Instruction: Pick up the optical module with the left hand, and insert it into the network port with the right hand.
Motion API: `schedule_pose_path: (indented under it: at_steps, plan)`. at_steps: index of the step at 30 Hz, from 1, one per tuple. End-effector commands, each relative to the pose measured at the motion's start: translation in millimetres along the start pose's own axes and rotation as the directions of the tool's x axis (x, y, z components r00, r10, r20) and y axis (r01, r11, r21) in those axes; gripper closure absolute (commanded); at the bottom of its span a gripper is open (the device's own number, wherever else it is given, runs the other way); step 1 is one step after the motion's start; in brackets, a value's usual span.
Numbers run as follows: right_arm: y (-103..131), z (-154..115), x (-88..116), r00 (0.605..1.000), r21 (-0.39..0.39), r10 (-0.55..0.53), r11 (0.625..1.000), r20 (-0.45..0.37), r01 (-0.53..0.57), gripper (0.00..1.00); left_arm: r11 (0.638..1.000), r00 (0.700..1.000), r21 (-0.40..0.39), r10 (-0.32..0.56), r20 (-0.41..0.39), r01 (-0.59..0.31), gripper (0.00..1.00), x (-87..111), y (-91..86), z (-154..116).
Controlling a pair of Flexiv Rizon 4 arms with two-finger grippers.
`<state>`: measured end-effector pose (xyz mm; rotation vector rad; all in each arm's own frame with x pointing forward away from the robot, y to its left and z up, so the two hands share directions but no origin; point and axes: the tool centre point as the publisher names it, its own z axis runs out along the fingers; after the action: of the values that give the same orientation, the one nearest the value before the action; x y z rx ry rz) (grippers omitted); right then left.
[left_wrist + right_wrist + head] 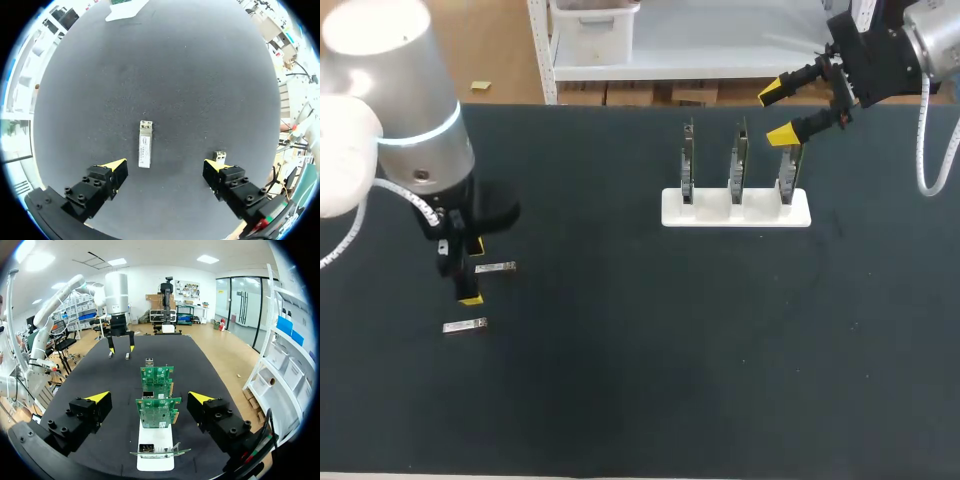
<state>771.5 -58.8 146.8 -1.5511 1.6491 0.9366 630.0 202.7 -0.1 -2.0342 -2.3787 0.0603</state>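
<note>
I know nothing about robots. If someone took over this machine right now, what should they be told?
Left gripper: open, over an optical module lying flat on the table; a second module lies by one finger.
Right gripper: open, empty, near the white stand holding three upright boards.
Done: nothing picked up yet.
Left: grasp the module, pass it across, insert it.

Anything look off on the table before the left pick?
Nothing damaged or spilled. One optical module lies flat between the fingers of the open left gripper; a spare module sits right by one fingertip, partly hidden. Three boards stand upright in the white holder. The right gripper is open.
</note>
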Motion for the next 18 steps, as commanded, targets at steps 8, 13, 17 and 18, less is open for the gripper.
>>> schedule_pose_path:
  at_steps: [8,13,17,18]
  plan:
    - [1,0,0,1.0,0.003,-0.001,1.0,0.001,0.001,0.0,1.0,0.999,-0.015,-0.022,0.025,0.022,0.0,-5.6,12.8,7]
    - [1,0,0,1.0,0.003,-0.001,1.0,0.001,0.001,0.0,1.0,1.0,-0.001,-0.014,0.023,0.015,0.0,-5.5,14.2,10]
    - [1,0,0,1.0,0.003,-0.001,1.0,0.001,0.001,0.0,1.0,1.0,0.001,-0.017,0.023,0.017,0.0,-5.5,15.3,11]
    - [1,0,0,1.0,0.003,-0.001,1.0,0.001,0.001,0.0,1.0,0.999,0.003,-0.021,0.03,0.021,0.0,-5.9,16.0,11]
